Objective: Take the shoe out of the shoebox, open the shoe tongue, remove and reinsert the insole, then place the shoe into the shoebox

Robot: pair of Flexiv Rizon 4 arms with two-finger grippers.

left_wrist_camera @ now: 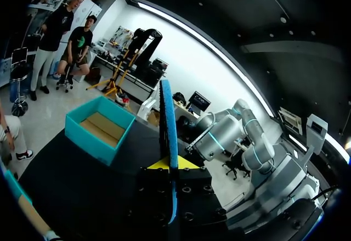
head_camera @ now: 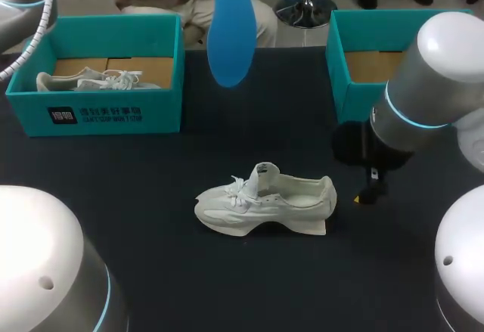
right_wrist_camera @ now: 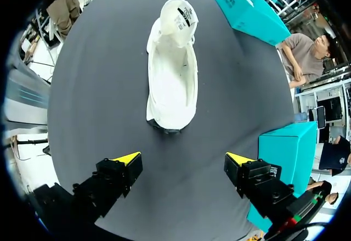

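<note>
- White shoe point(head_camera: 265, 207) is seen upright on its sole near the middle of the dark desk point(head_camera: 151, 166). Its toe is turned toward the left arm's side, its heel toward the right arm's. The tongue point(right_wrist_camera: 178, 20) is lifted up.
- Blue insole point(head_camera: 231, 33) is out of the shoe. It is held in the air over the far part of the desk, between the two shoeboxes.
- Left claw point(left_wrist_camera: 170, 164) is clenched on the insole, which is seen edge-on between the yellow tips.
- Right claw point(right_wrist_camera: 182, 161) is released, fingers spread wide. It is placed low, just behind the shoe's heel and apart from it.
- Left shoebox point(head_camera: 159, 113) holds a second white shoe point(head_camera: 91, 81).
- A brown cardboard floor is seen in the right shoebox point(head_camera: 352, 94).
</note>
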